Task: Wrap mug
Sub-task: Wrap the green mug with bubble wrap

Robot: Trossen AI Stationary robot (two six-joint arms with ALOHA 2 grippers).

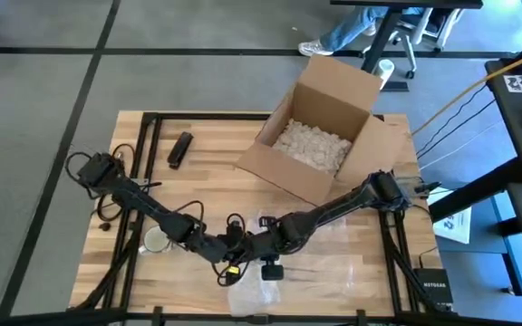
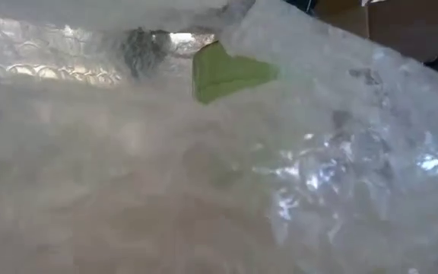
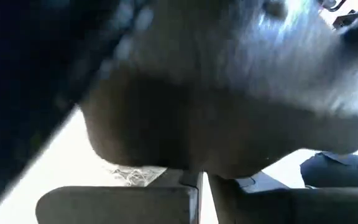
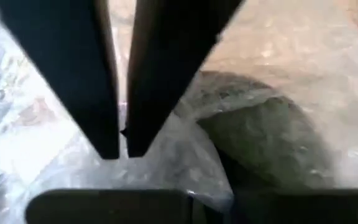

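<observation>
Bubble wrap [image 2: 226,175] is filling nearly the whole low view, crumpled up against the lens and hiding both arms there; only a green scrap [image 2: 226,70] is showing through near its upper edge, what it is cannot be told.

Right gripper [image 4: 122,140] is sitting on the wrap at the table's front edge, its two dark fingers [image 4: 73,68] nearly pressed together with only a thin slit between them, wrap lying under and between the tips; whether a fold is actually pinched is hard to say. Just beside those fingers a rounded dark shape [image 4: 266,143] is lying under the plastic, too blurred to name.

Left gripper [image 1: 227,253] is meeting the right one tip to tip in the high view, on the wrap's edge. Its wrist view is blocked by a big dark blur, so I cannot tell how its fingers stand.

Behind the left fingers, back along that arm, a pale mug [image 1: 156,241] is standing on the bare wooden table [image 1: 207,186], partly covered by the arm, clear of the wrap.

Farther off, a small black object [image 1: 180,149] is lying on the wood, and an open cardboard box [image 1: 320,136] with pale filler is sitting beyond the right arm.

At the far edge a person's legs [image 1: 343,36] and a chair base are cut off.
</observation>
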